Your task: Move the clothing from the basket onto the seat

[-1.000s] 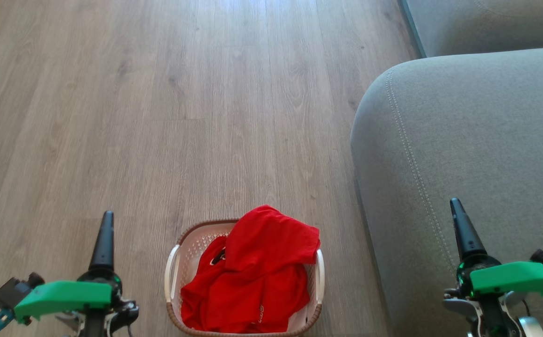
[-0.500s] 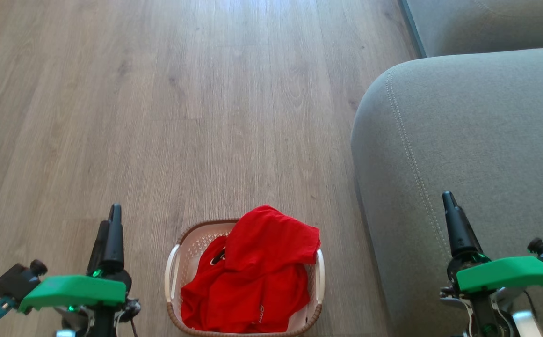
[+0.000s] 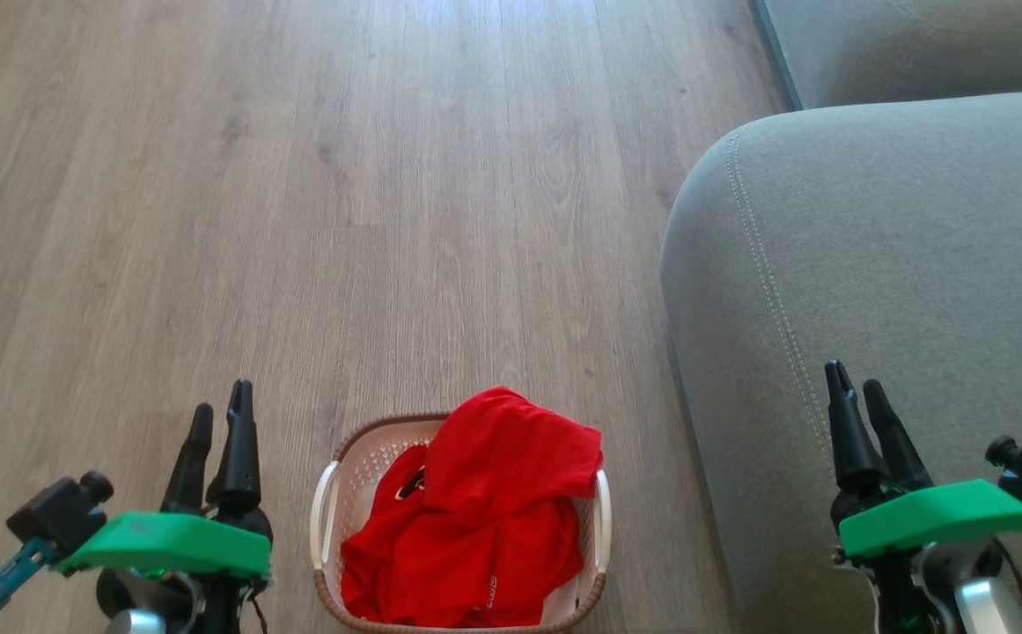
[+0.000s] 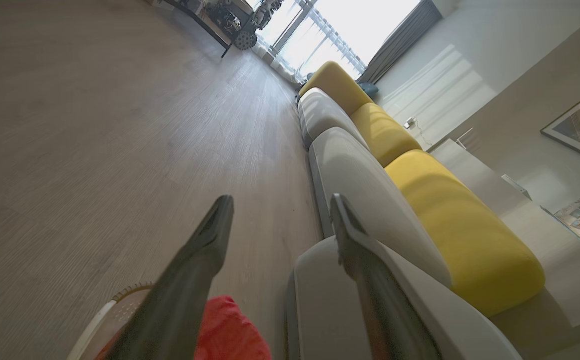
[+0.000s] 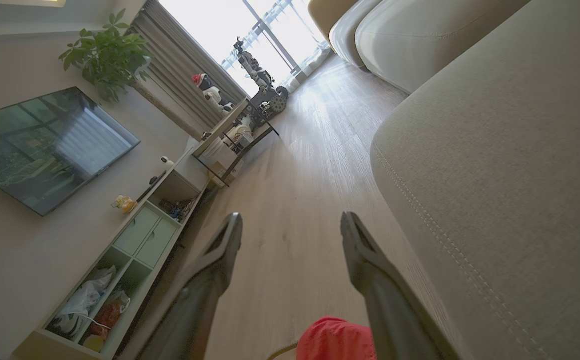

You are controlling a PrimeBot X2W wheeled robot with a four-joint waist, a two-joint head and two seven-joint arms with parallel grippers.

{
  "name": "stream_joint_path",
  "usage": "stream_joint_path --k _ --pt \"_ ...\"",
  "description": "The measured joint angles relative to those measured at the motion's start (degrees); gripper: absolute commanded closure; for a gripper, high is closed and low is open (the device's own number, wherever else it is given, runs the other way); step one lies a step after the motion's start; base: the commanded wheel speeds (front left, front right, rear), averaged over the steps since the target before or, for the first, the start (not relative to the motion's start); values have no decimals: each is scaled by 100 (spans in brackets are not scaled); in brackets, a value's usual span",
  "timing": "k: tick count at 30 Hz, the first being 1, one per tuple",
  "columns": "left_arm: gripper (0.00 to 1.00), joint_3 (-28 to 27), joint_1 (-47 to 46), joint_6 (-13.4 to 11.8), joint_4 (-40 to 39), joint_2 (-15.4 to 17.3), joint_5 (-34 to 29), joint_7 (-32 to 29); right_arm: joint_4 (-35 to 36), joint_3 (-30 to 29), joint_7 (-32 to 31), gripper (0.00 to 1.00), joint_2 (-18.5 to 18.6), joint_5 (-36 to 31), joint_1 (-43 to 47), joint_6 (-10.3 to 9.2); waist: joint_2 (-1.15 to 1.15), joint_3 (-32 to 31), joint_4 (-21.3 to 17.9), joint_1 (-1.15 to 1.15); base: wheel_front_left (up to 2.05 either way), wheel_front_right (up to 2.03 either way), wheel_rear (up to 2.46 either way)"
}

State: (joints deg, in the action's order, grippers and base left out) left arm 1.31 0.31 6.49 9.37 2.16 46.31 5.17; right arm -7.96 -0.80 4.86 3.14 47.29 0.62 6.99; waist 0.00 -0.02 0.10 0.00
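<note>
Pale wooden floor (image 3: 343, 220) takes most of the head view, and in the wrist views the room goes on toward a bright window (image 5: 230, 30). It has a television (image 5: 45, 145) on one wall and yellow back cushions (image 4: 449, 215) behind a row of grey ones.

The basket (image 3: 368, 429) stands on the floor close in front of the robot. All the clothing (image 3: 484, 502) that I can see is inside it, heaped a little higher than the brown rim. A plain red piece lies on top, and at its left side another red piece with a dark and white mark shows from under it. The seat (image 3: 898, 264) is just beside the basket on the robot's right, with its rounded corner and its double stitching turned toward the floor.

The left gripper (image 3: 222, 398) hangs over the floor, left of the basket and not touching it. Its two fingers are apart with nothing between them, which its own wrist view shows clearly. The right gripper (image 3: 853, 377) hangs over the near part of the seat, also with its fingers spread and empty.

I judge that the task is at its very beginning, because no garment is moved yet. What is left is everything: to reach into the basket, take a garment, lift it out, carry it over and lay it on the seat. Probably the same is then needed for the second piece.
</note>
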Motion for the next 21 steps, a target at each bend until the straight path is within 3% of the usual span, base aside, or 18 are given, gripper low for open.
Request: stream_joint_path --k 21 --pt "0 119 -1 -54 -164 30 -1480 325 34 67 327 0 -7 -1553 2 1 0 -10 14 0 0 0 0"
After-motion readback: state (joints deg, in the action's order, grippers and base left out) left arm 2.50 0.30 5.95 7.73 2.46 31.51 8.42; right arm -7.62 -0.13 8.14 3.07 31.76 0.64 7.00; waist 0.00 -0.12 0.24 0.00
